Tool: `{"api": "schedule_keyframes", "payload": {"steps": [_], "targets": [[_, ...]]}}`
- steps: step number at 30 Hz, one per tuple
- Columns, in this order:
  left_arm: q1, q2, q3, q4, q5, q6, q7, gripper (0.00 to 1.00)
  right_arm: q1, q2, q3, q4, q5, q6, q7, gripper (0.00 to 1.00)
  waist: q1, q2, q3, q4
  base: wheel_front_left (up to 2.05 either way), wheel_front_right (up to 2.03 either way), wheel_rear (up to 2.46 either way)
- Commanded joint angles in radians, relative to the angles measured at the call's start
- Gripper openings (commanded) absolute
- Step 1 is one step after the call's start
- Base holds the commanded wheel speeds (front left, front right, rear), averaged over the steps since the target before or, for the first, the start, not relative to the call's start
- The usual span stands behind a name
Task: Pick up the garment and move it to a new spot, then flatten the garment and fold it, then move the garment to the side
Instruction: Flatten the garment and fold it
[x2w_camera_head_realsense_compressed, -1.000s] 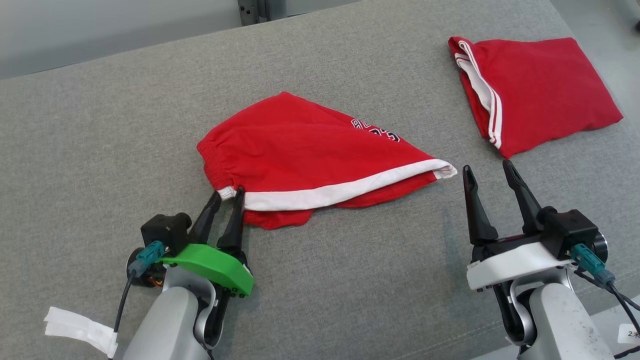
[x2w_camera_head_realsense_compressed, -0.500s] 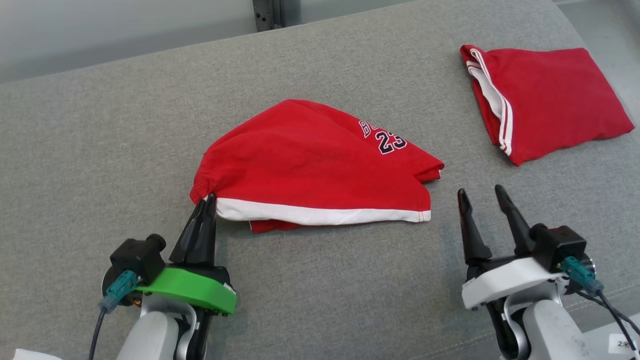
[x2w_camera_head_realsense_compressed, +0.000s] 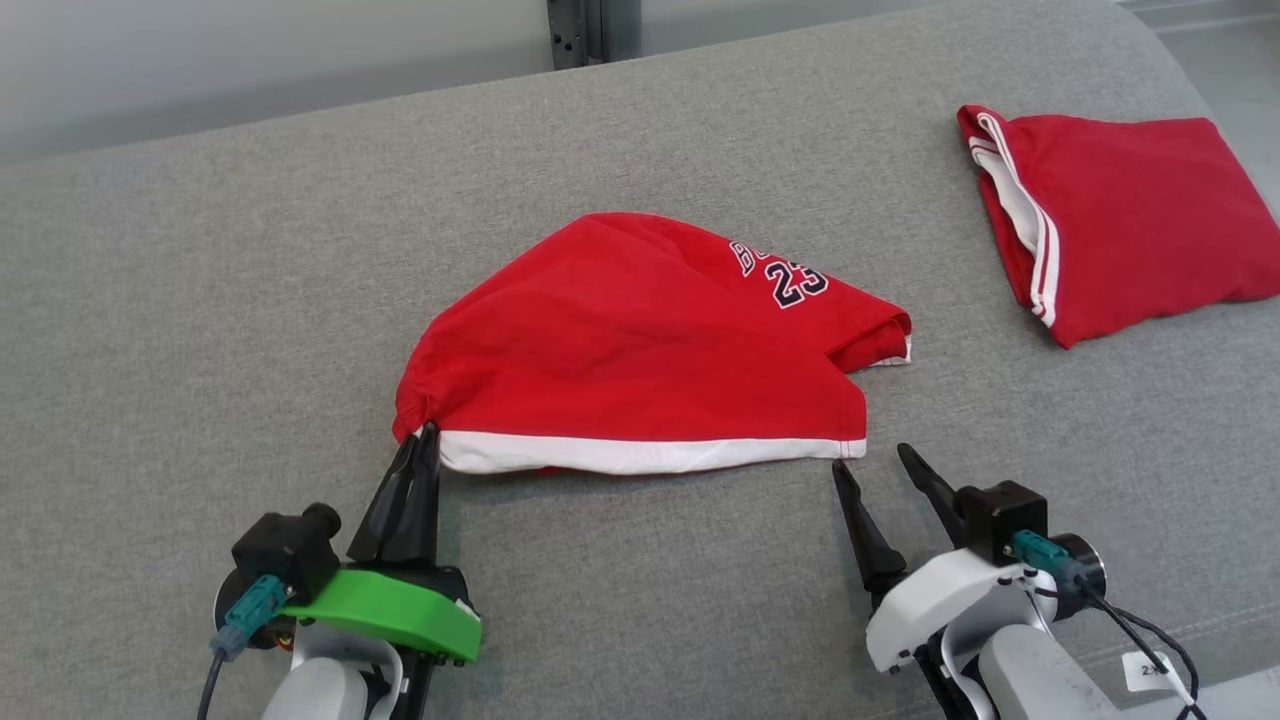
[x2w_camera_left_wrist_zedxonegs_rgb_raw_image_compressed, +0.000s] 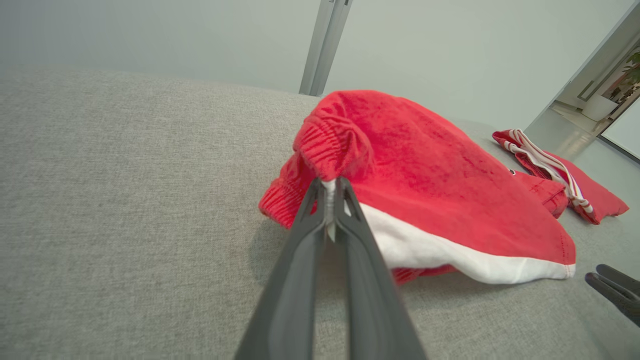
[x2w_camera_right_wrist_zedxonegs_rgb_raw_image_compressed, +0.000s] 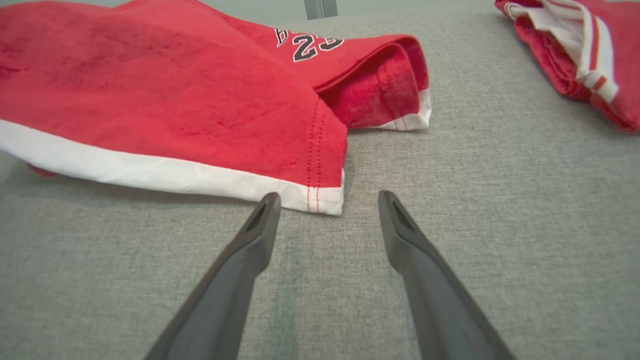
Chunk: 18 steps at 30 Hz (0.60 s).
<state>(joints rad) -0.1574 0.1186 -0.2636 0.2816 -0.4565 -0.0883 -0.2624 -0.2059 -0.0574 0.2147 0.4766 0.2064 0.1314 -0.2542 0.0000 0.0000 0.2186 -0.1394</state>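
The red shorts (x2w_camera_head_realsense_compressed: 640, 340) lie in the middle of the grey cushion (x2w_camera_head_realsense_compressed: 200, 300), long side running left to right: gathered waistband (x2w_camera_left_wrist_zedxonegs_rgb_raw_image_compressed: 325, 145) at the left end, leg hems (x2w_camera_right_wrist_zedxonegs_rgb_raw_image_compressed: 327, 165) pointing right, white stripe (x2w_camera_head_realsense_compressed: 640, 455) along the near edge. The left claw (x2w_camera_head_realsense_compressed: 428, 432) is pressed together on the waistband corner. The right claw (x2w_camera_head_realsense_compressed: 868, 458) is spread, close to the near hem corner but not touching it. A folded red garment (x2w_camera_head_realsense_compressed: 1130, 220) lies well apart, far right.

second red garment (x2w_camera_head_realsense_compressed: 1130, 220) chopped off by the head view's right edge, lettering (x2w_camera_head_realsense_compressed: 748, 257) over the 23 on the shorts (x2w_camera_head_realsense_compressed: 620, 340) half lost in a fold, paper label (x2w_camera_head_realsense_compressed: 1155, 672) too tiny to read, right gripper (x2w_camera_left_wrist_zedxonegs_rgb_raw_image_compressed: 595, 273) clipped by the left wrist view's edge
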Motion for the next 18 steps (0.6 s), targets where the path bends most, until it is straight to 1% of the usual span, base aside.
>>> {"api": "schedule_keyframes", "payload": {"steps": [1,6,12,13,15,16,17,18], "targets": [[0.000,0.001,0.000,0.003,-0.002,-0.004,-0.003,0.00,-0.027,-0.009,0.010,0.029,-0.023,-0.002,-0.006,1.00,0.0000,0.0000,0.004,0.011,0.00,0.00,0.00],[-0.007,-0.001,-0.007,0.011,0.001,-0.006,-0.003,0.00,-0.080,-0.010,0.034,0.112,-0.059,-0.002,-0.012,1.00,0.0000,0.0000,0.010,0.025,0.00,0.00,0.00],[-0.009,0.000,-0.008,0.020,-0.001,-0.007,-0.003,0.00,-0.113,-0.009,0.058,0.133,-0.067,-0.002,-0.012,1.00,0.0000,0.0000,0.015,0.031,0.00,0.00,0.00],[-0.010,0.000,-0.007,0.021,-0.001,-0.007,-0.003,0.00,-0.118,-0.010,0.062,0.136,-0.065,-0.002,-0.012,0.95,0.0000,0.0000,0.015,0.032,0.00,0.00,0.00],[-0.011,0.001,-0.006,0.023,-0.001,-0.007,-0.003,0.00,-0.123,-0.012,0.073,0.154,-0.062,-0.002,-0.012,0.79,0.0000,0.0000,0.017,0.032,0.00,0.00,0.00],[-0.012,0.001,-0.006,0.024,-0.002,-0.007,-0.003,0.00,-0.128,-0.012,0.077,0.162,-0.058,-0.002,-0.011,0.55,0.0000,0.0000,0.017,0.032,0.00,0.00,0.00],[-0.013,0.002,-0.005,0.025,-0.002,-0.007,-0.003,0.00,-0.133,-0.012,0.081,0.171,-0.054,-0.002,-0.011,0.48,0.0000,0.0000,0.018,0.032,0.00,0.00,0.00],[-0.014,0.002,-0.004,0.027,-0.002,-0.007,-0.003,0.00,-0.138,-0.013,0.084,0.179,-0.051,-0.002,-0.011,0.44,0.0000,0.0000,0.018,0.032,0.00,0.00,0.00]]}}
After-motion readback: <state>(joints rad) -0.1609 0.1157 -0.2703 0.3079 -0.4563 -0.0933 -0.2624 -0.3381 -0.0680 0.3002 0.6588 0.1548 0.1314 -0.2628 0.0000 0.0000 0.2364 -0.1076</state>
